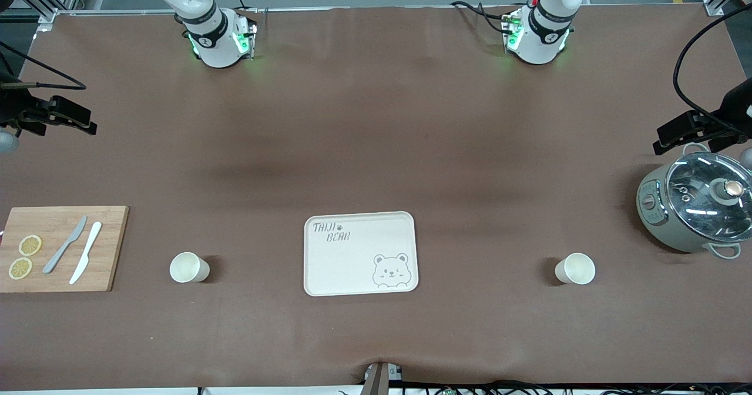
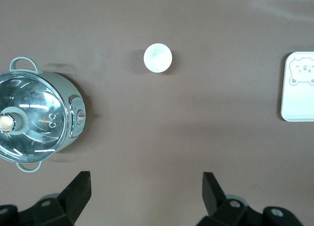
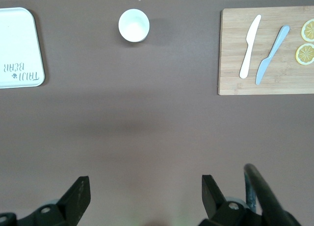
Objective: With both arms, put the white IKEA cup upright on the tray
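- The left gripper (image 2: 144,196) and the right gripper (image 3: 142,196) are cut off in their wrist views: only the black finger stubs show, spread wide, nothing between them. In the front view each hangs half out of sight at a table end.
- The cup near the left arm's end (image 1: 575,268) stands upright on the brown table cover (image 1: 376,148), well apart from the left gripper's open jaws, ahead of them and roughly centred on the gap.
- The other cup (image 1: 189,267) stands likewise ahead of the right gripper's open jaws. Both are plain white, round-mouthed, smooth.
- The tray (image 1: 360,254) lies between the two cups, touching neither: cream, matte, rounded corners, raised rim, grey bear face. Each wrist view shows only one edge of it.
- The lidded pot (image 1: 696,207), glass-topped with loop handles, sits just below the left gripper.
- The bamboo board (image 1: 61,248) carries two knives and two lemon slices.
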Tool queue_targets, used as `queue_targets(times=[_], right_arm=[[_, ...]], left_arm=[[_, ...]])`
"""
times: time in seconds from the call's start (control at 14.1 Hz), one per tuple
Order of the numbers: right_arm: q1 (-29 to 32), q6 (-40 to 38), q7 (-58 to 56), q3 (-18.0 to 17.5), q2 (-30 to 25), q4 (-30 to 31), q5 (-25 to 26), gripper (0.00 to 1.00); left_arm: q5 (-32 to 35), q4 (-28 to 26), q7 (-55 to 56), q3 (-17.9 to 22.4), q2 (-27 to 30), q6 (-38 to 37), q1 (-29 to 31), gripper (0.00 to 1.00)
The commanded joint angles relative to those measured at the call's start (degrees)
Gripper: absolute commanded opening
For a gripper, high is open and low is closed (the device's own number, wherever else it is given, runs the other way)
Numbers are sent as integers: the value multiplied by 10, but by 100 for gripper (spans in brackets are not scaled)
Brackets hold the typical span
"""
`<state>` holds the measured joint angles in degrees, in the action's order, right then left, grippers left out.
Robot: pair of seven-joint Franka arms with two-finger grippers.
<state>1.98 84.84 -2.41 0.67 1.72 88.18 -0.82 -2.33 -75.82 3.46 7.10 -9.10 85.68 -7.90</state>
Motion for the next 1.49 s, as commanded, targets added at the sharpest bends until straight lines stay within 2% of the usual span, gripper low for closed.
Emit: queue_targets(times=[0.0, 0.5, 0.78, 1.21, 1.42], right_arm=[[2, 6, 10, -6, -13, 13, 11, 100], [1, 7, 10, -7, -13, 13, 10, 100], [1, 23, 10, -7, -3, 10, 6, 100], [-11, 102, 11, -8, 63, 8, -2, 100], [-10, 149, 6, -8, 108, 8, -26, 100]], left_arm=[[-3, -2, -9, -1, 6, -3, 4, 100], [-7, -7, -5, -1, 1, 0, 5, 100], [-4, -8, -5, -1, -48, 10, 5, 100], [-1, -14, -14, -1, -143, 120, 5, 100], [0, -15, -22, 0, -185, 180, 6, 100]])
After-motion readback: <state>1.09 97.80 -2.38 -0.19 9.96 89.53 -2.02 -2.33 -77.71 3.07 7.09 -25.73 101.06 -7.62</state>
